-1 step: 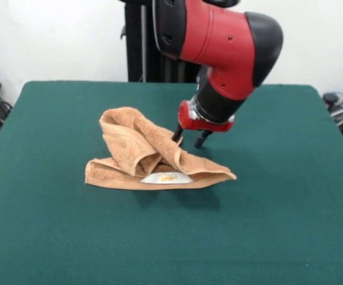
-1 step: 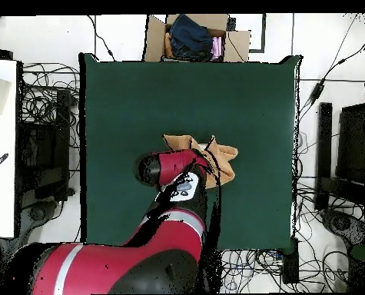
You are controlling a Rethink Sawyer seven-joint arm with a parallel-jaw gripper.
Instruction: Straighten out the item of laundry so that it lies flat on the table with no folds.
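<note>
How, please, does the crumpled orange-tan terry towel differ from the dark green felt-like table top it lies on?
The orange-tan terry towel is small and bunched into raised folds; the dark green table top is far larger and flat. The towel looks looped and fluffy, and shows a white label; the table top looks smooth and plain. Both are soft-looking fabric surfaces.

Arm casing (image 1: 219, 41): glossy red shell, rounded, with small dark screw holes noted on its side.
End cap (image 1: 266, 41): black, domed, smooth.
Wrist section (image 1: 216, 107): black cylinder, closed below by a red collar (image 1: 204, 123).
Gripper (image 1: 189, 138): two thin black fingers.
Upper link (image 2: 101, 269): red with a pale grey band and black ends.
Panel (image 2: 185, 187): light grey, set on the forearm.
</note>
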